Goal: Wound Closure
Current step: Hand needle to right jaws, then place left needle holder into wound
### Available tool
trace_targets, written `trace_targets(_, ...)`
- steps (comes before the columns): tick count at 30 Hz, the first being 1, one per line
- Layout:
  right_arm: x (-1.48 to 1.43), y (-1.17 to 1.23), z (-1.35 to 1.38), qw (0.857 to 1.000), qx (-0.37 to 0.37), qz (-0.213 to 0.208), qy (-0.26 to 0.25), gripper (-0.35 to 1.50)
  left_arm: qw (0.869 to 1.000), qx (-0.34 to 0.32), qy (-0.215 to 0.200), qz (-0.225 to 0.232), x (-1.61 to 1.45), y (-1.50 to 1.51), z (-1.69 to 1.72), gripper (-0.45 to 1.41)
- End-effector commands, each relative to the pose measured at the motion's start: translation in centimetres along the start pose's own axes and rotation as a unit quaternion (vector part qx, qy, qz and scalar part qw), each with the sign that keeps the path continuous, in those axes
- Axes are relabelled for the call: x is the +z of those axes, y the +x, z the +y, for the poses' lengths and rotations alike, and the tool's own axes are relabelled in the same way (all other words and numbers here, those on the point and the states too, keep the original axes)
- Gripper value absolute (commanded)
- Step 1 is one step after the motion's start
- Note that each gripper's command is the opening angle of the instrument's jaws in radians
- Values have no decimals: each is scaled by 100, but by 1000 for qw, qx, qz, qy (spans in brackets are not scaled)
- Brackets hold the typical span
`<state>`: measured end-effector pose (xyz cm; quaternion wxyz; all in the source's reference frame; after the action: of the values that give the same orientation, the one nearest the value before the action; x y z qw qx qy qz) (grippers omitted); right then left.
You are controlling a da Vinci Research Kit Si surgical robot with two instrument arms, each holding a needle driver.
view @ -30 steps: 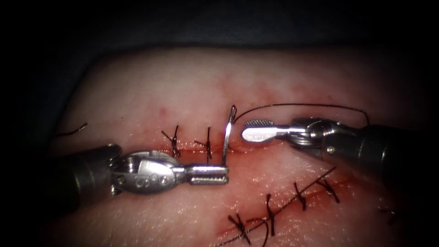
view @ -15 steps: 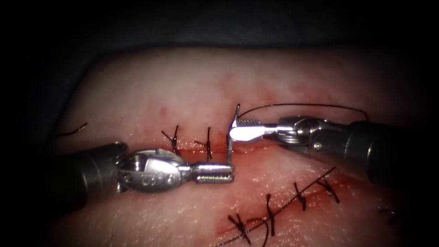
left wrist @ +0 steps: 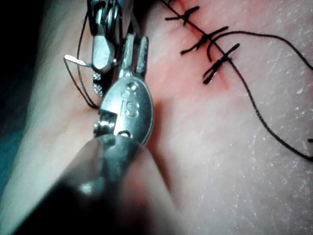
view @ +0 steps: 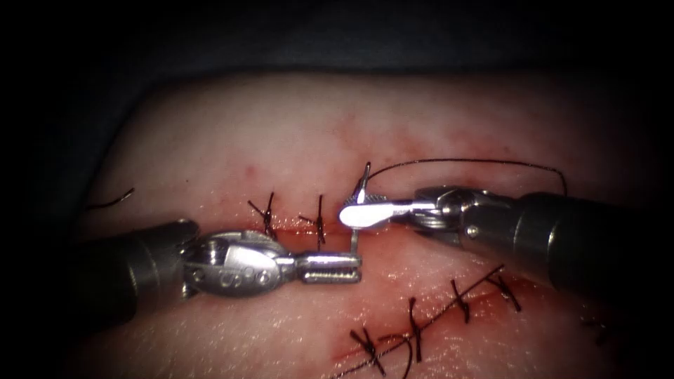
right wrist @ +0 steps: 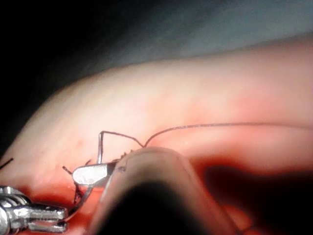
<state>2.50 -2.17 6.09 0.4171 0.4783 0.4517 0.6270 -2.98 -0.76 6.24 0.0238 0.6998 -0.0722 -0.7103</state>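
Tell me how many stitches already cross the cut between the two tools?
2: the left stitch and the right stitch, side by side left of the needle, which the left tool holds low down; the right tool is on it higher up. The tools may hide more.

Only the left end effector grips the needle.

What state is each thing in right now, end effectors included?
Left end effector: shut on the needle's lower end.
Right end effector: around the needle's upper part.
Needle: upright over the cut, thread trailing from its top.
Thread: slack arc.
Cut: two stitches in place.
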Motion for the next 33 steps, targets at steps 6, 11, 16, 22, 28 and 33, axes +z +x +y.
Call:
trace_targets(6, 13, 4, -4, 1000, 0, 7, -1, 99, 1000, 2, 0, 2, 7, -3, -5, -45)
trace_targets(11, 13, 3, -5, 1000, 1, 10, -4, 47, 1000, 2, 0, 3, 8, -4, -4, -45)
trace_targets(16, 14, 5, -9, 1000, 3, 17, -10, -35, 1000, 4, -1, 5, 11, -5, -1, -45)
trace_targets(22, 14, 9, -13, 999, -11, 35, -11, -35, 1000, -6, -3, 4, 17, -6, 2, -45)
trace_targets(28, 6, 14, -13, 999, -35, 38, -17, -35, 990, -125, 39, -51, 12, -4, -9, 110)
trace_targets(33, -3, 21, -7, 997, -56, 43, -27, -35, 966, -188, 107, -142, -2, -2, -20, 125)
